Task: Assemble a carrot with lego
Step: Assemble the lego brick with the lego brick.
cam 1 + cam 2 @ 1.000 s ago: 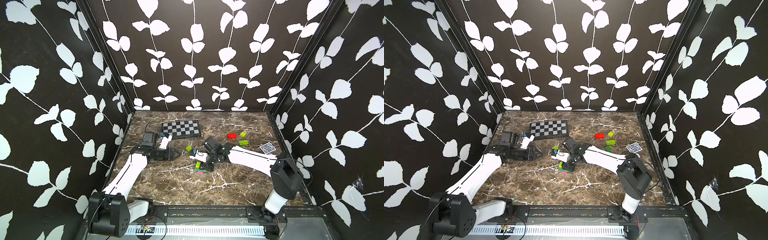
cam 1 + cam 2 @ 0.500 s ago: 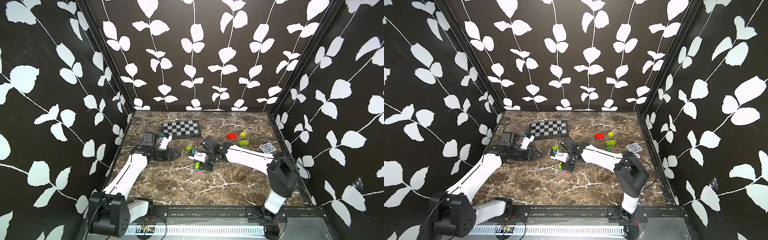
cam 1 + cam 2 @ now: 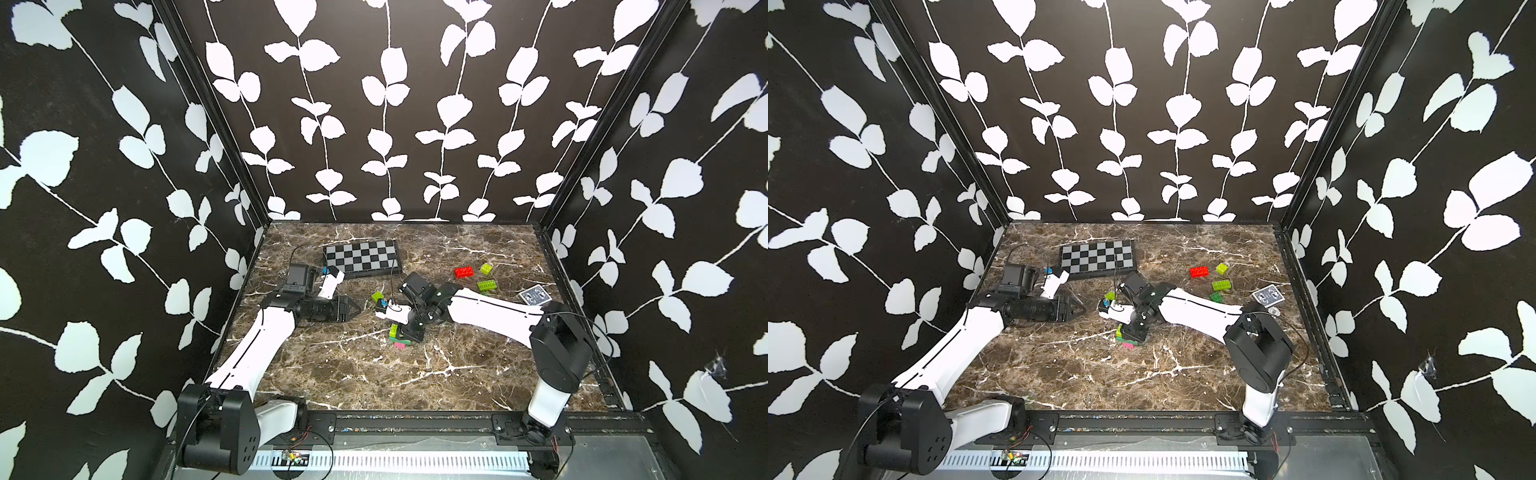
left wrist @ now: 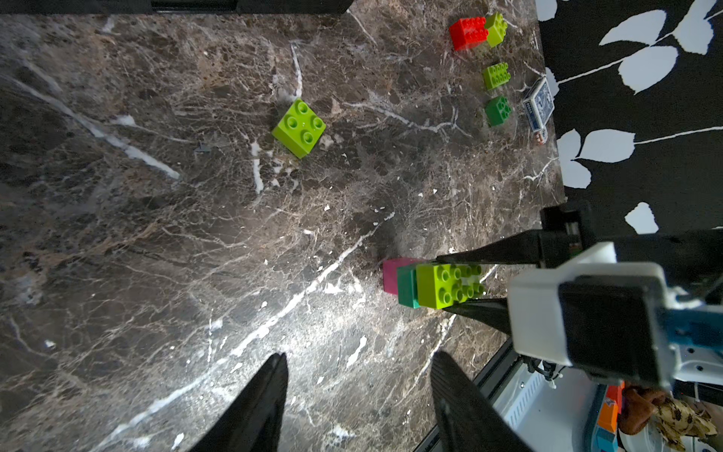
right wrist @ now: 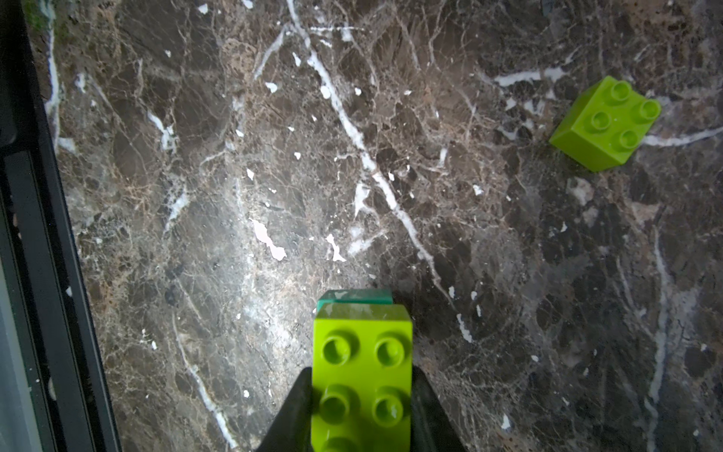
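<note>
Carrot stack [image 4: 426, 287] stands near the middle of the worktop [image 3: 457, 374]: pink at the bottom, then dark green, then lime on top, and it seems to rest on the marble. My right pincer [image 5: 362, 373] stays clamped on the lime top. Over the last second only my right elbow has drifted slightly, and the carrot stack has not shifted. I judge the lime layer seated, so letting go comes next. My left pincer [image 4: 359, 356] waits at ten o'clock from it, apart and empty. A loose lime brick [image 3: 377, 296] lies at eleven o'clock, with the red brick [image 3: 464, 272] and spare green bricks [image 3: 487, 285] at two o'clock.
</note>
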Controlling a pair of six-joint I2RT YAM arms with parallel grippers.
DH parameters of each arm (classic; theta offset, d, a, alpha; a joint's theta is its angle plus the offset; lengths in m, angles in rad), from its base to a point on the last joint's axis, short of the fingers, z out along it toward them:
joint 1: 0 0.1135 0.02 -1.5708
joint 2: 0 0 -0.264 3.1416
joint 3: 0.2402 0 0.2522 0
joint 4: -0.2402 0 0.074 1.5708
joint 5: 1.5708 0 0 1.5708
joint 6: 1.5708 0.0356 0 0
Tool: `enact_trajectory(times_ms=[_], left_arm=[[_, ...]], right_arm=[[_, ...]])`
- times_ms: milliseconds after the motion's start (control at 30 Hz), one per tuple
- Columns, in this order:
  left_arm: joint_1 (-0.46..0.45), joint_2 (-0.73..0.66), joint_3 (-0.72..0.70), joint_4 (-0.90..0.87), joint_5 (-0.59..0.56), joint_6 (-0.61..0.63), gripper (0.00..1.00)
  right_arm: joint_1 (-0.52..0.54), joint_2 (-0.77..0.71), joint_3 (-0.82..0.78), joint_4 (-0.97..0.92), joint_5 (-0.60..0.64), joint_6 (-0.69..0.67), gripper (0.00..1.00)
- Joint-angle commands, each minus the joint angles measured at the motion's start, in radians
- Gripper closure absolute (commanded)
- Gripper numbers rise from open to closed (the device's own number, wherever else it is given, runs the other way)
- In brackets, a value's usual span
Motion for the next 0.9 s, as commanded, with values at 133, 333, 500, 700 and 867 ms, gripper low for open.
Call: enact_trajectory(times_ms=[133,333,500,700,867], left_arm=[[0.002,-0.014,-0.018,-0.012,-0.003,0.021,0.39],[0.003,-0.012,-0.02,-0.011,-0.003,0.024,0.39],[0.002,-0.015,-0.017,-0.016,-0.004,0.025,0.39],[0.002,-0.007,-0.015,-0.012,0.002,0.025,0.39],[0.002,-0.001,-0.007,-0.013,0.007,0.025,0.39]], right_arm=[[0.021,0.041,-0.01,-0.05,0.045,-0.029,0.78],[0.025,0.032,-0.036,-0.023,0.036,-0.102,0.78],[0.022,0.053,-0.008,-0.059,0.031,-0.138,0.79],[-0.003,0.021,-0.02,-0.023,-0.025,-0.133,0.79],[-0.034,0.002,-0.006,0.003,-0.085,-0.119,0.8]])
